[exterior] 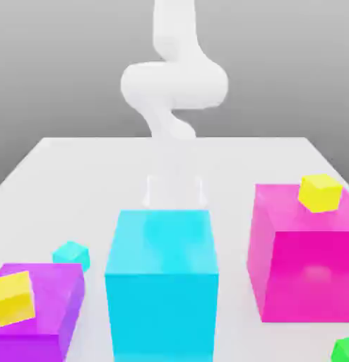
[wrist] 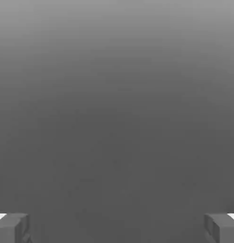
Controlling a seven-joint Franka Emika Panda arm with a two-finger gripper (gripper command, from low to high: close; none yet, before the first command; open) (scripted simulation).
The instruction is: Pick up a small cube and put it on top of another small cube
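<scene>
The small cube [exterior: 71, 253] is a plain cyan one on the white table, at the exterior view's left, between the purple block and the large cyan block. My gripper [exterior: 174, 194] is out of the exterior view, well away from the small cube. In the hand view the gripper [wrist: 117, 230] is open: two grey fingertips [wrist: 12, 228] stand far apart with nothing between them, against a plain grey background.
A purple block [exterior: 43, 311] at the exterior view's left carries a yellow cube [exterior: 13, 297]. A magenta block [exterior: 304, 258] at the right carries another yellow cube [exterior: 321, 192]. A green cube [exterior: 345, 350] lies at the front right corner.
</scene>
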